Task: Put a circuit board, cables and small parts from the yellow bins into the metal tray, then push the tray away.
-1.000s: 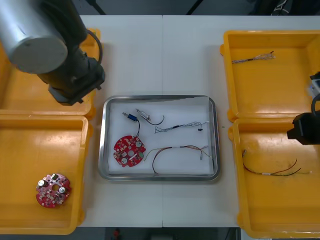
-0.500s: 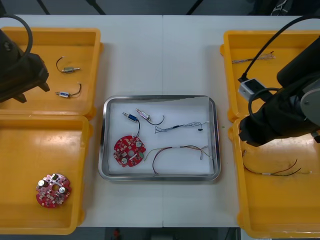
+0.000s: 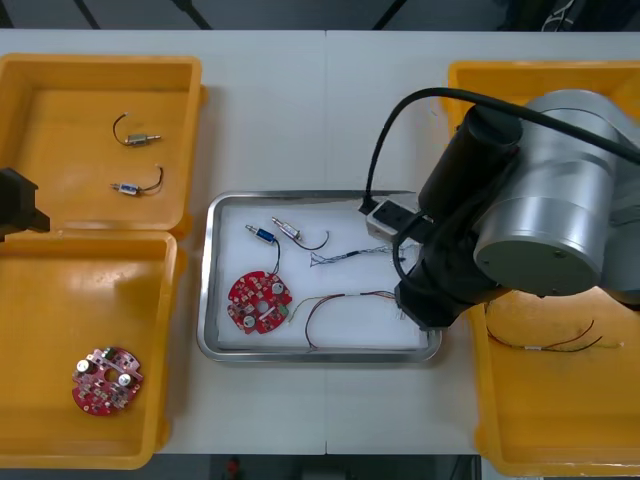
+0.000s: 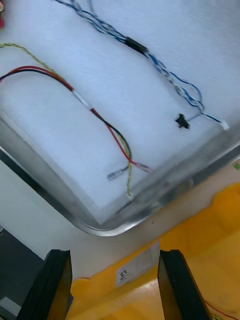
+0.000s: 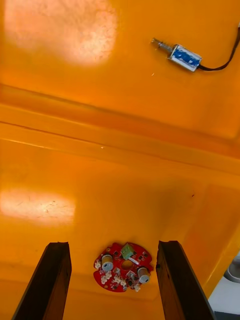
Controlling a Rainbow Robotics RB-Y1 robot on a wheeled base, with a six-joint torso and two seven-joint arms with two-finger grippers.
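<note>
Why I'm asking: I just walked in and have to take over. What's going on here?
The tray already holds a board, a blue-white cable, a red-yellow cable and small parts. The right hand hangs open at the tray's near right corner, gripping nothing, so loading looks done and the push not yet begun. The left hand waits open over the left bins, behind and left of a spare board.

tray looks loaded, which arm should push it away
Likely right. The right gripper, open, hovers at the tray's near right corner, with board and cables already inside. The left gripper is off over the left bins.
</note>
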